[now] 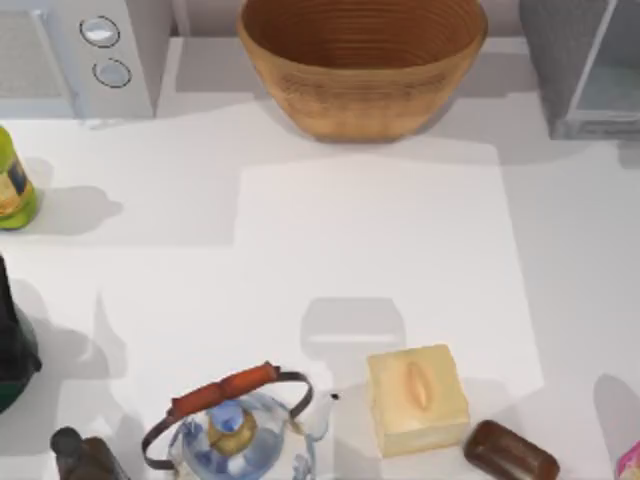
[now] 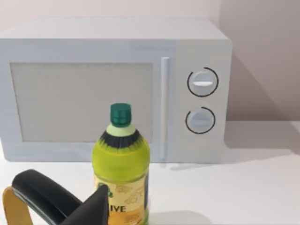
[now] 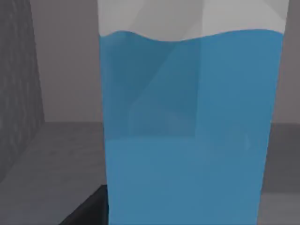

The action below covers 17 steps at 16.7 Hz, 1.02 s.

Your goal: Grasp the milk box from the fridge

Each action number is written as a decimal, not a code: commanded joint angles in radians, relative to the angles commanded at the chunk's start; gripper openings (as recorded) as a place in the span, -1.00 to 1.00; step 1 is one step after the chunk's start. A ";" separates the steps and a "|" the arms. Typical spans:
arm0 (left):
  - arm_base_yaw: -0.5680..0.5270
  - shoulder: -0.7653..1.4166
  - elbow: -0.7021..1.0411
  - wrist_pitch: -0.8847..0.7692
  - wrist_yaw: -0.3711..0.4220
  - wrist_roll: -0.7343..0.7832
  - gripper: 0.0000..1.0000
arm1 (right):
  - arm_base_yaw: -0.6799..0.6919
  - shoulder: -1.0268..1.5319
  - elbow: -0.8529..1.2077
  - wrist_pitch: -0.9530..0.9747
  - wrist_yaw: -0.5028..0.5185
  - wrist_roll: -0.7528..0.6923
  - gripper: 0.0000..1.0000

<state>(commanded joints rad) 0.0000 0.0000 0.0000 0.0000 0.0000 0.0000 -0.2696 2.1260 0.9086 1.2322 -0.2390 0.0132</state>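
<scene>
**Milk Box at Close Range Inside the Fridge**

Closest to the right wrist camera stands the tall milk box (image 3: 192, 126), white at the top with a sky-blue band below, upright on the floor of the grey boxy fridge (image 1: 590, 70), which sits at the table's far right corner. A dark edge of the right gripper (image 3: 86, 208) shows beside the carton; whether its fingers are spread or closed cannot be told. The left gripper (image 2: 56, 201), parked at the table's left, faces a yellow-green oil bottle (image 2: 121, 164) and a white two-knob microwave (image 2: 112, 89); its finger state is likewise unclear.

Risk: an off-centre closure could tip the carton or push it against the fridge wall.

The white table (image 1: 370, 250) carries a woven brown basket (image 1: 362, 60), a blue-and-white kettle (image 1: 235, 430) and a squat pale-yellow cube box (image 1: 415, 398).
</scene>
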 joint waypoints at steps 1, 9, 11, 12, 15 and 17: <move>0.000 0.000 0.000 0.000 0.000 0.000 1.00 | 0.020 0.018 0.045 -0.032 0.022 -0.001 1.00; 0.000 0.000 0.000 0.000 0.000 0.000 1.00 | 0.054 0.044 0.122 -0.092 0.061 -0.002 1.00; 0.000 0.000 0.000 0.000 0.000 0.000 1.00 | 0.059 0.071 0.160 -0.112 0.063 -0.002 1.00; 0.000 0.000 0.000 0.000 0.000 0.000 1.00 | 0.061 0.090 0.195 -0.128 0.066 -0.002 1.00; 0.000 0.000 0.000 0.000 0.000 0.000 1.00 | 0.072 0.155 0.335 -0.189 0.078 -0.003 1.00; 0.000 0.000 0.000 0.000 0.000 0.000 1.00 | 0.079 0.189 0.400 -0.225 0.085 -0.003 1.00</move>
<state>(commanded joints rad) 0.0000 0.0000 0.0000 0.0000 0.0000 0.0000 -0.1909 2.3150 1.3090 1.0075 -0.1541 0.0099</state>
